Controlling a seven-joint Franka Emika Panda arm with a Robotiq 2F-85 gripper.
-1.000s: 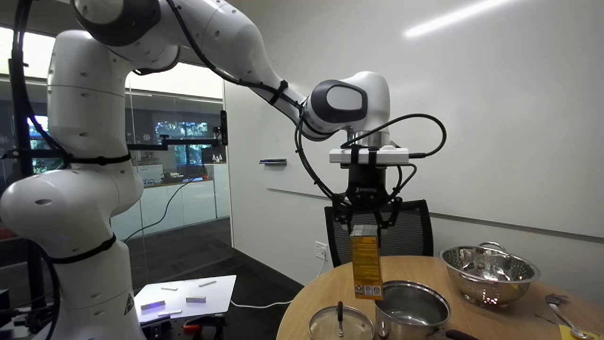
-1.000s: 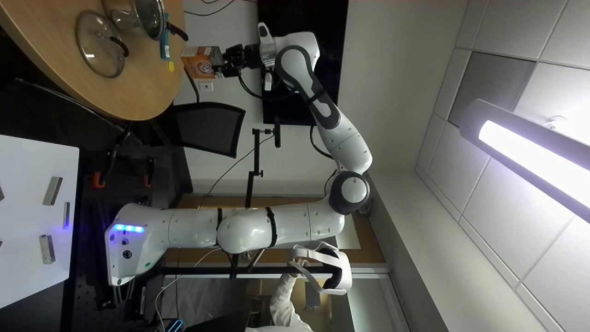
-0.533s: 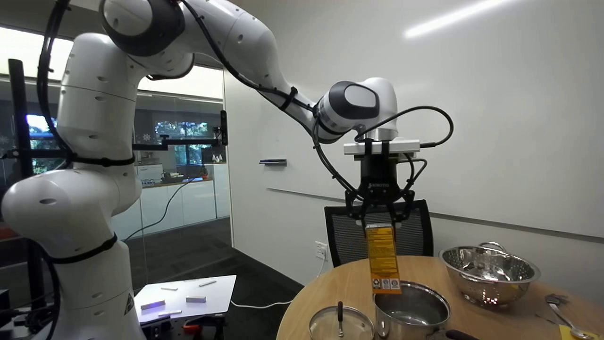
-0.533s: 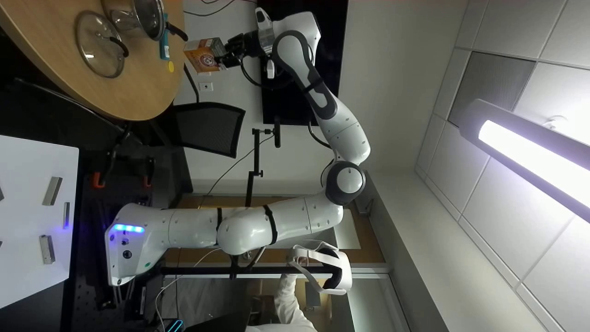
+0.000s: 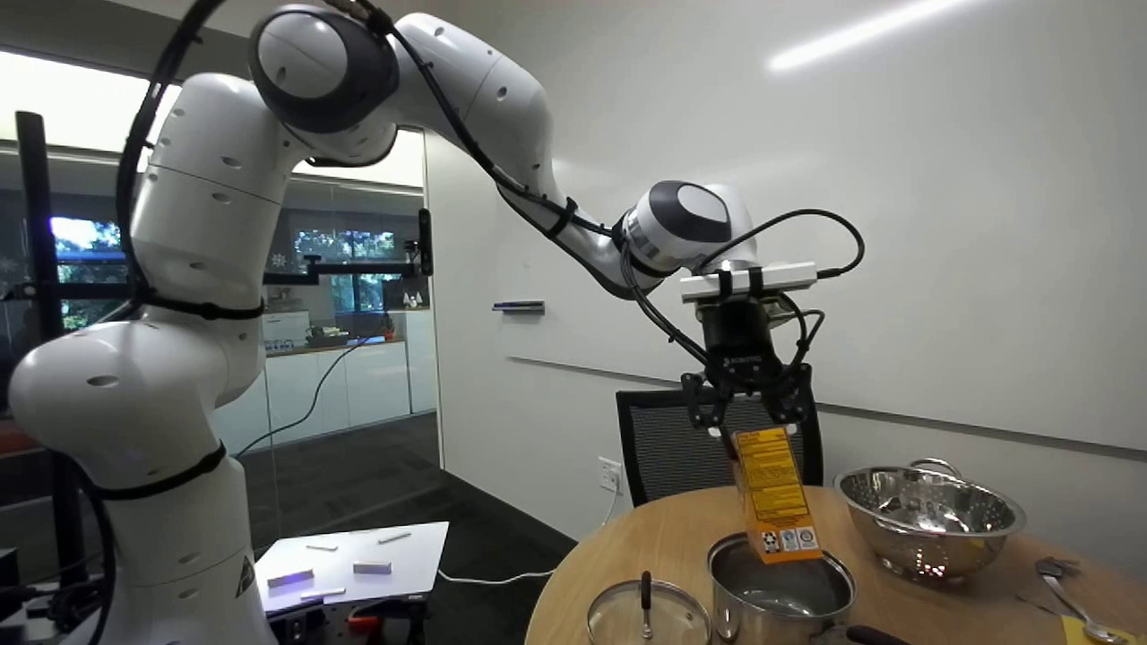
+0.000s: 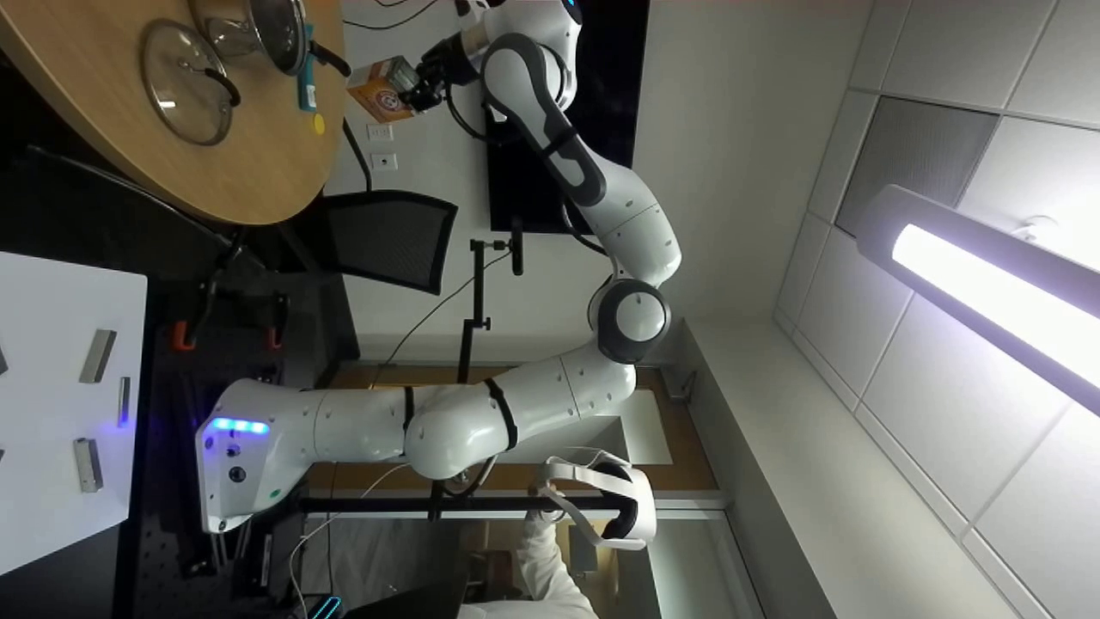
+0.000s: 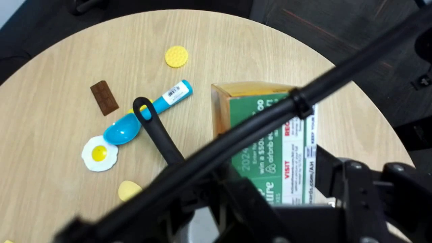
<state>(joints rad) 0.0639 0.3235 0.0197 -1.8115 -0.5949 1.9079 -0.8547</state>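
- The gripper [image 5: 760, 428] is clamping a box [image 5: 778, 497] by its upper end, a finger pressing on either side, and is holding it in the air over the round table [image 5: 618, 555].
- A single arm [image 5: 484, 98] is reaching in from 10 o'clock, so nothing else is competing for the box.
- In an exterior view, the box is hanging below the gripper, between 5 and 6 o'clock.
- Its long axis is tilting: the upper end is pointing between 11 and 12 o'clock, the lower end between 5 and 6.
- That lower end is overlapping the rim of a metal pot [image 5: 744, 627] along the line of sight, with the pot sitting at 6 o'clock.
- The pot's dark handle [image 6: 331, 58] is showing at 10 o'clock from the box in an exterior view, a gap separating them.
- A glass lid [image 5: 668, 618] is lying at 9 o'clock from the pot; a colander [image 5: 932, 551] is standing at 2.
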